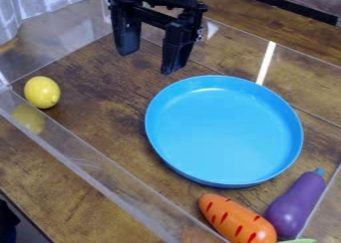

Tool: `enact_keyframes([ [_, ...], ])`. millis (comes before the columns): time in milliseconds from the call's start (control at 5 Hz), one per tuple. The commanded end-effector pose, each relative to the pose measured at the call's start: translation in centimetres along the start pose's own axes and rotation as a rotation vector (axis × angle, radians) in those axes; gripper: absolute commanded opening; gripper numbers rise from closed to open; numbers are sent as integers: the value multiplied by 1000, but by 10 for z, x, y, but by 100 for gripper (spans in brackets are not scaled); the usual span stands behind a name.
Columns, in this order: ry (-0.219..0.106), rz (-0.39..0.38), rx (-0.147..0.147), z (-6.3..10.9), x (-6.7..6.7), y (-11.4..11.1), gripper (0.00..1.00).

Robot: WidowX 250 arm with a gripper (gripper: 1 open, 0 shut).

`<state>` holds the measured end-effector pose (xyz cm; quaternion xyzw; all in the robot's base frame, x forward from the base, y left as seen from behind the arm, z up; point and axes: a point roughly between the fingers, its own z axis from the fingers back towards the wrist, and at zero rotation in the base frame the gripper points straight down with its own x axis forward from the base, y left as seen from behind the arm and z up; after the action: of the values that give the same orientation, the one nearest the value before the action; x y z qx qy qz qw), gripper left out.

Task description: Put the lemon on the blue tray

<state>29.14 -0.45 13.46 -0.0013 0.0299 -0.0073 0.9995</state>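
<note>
Nothing is done yet: the lemon (43, 92) lies on the wooden surface (107, 108) at the left, well apart from the empty blue tray (224, 128). The tool (148, 46) hangs spread and empty near the tray's far rim; pickup and placing remain.

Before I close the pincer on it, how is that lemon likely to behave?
The lemon looks smooth and rounded, so it may slip or squirt out of a pinch. Being slightly oval and lying free on the wooden table, it will probably roll if nudged. It looks like a small toy, so likely light and rigid.
</note>
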Motion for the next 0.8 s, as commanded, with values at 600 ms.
enact_keyframes([
  [600,62,-126,5,-9,0,-1,100],
])
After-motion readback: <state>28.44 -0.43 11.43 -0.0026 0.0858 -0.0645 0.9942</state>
